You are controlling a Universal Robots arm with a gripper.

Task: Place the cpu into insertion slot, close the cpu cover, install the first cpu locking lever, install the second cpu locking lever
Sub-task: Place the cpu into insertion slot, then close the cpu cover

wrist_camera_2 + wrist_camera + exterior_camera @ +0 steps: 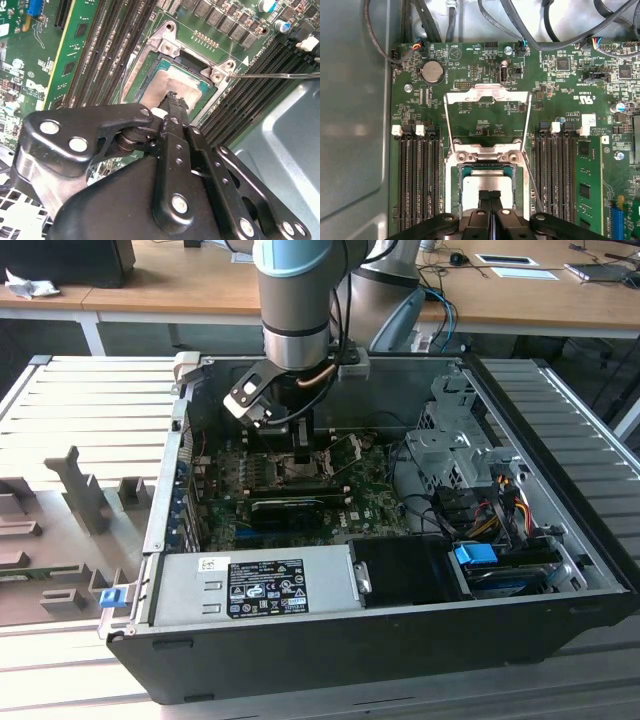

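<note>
Hand [490, 194] pinched shut, pointing straight down — tips at the cpu [487, 179] in the insertion slot [527, 186].

There is one robot arm [295, 290] with one gripper [490, 194], and one open computer case [400, 640]. In it are one green motherboard [560, 85], one cpu [487, 180], one insertion slot [525, 185], one cpu cover [487, 93], one round coin-cell battery [432, 71] and one grey power supply [250, 585].
</note>
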